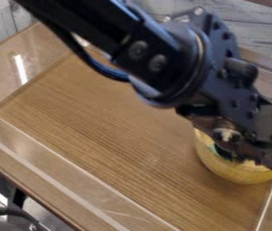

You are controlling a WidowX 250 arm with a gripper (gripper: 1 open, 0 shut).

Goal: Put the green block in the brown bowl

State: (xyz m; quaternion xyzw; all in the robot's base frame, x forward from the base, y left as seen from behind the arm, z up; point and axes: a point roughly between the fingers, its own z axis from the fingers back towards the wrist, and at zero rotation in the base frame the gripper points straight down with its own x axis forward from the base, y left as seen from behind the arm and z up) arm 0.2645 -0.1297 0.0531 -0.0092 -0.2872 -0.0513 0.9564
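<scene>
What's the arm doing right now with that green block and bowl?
Hand shut, down in brown bowl. Green block mostly hidden behind hand. Nothing else in the way.

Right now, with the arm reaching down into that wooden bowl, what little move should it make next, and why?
Probably lift the gripper straight up out of the brown bowl. It sits low inside the rim and hides most of the inside, so only a sliver of the green block can be seen from this view. Rising clear would uncover the bowl and show whether the block lies in it, without knocking the rim.
</scene>
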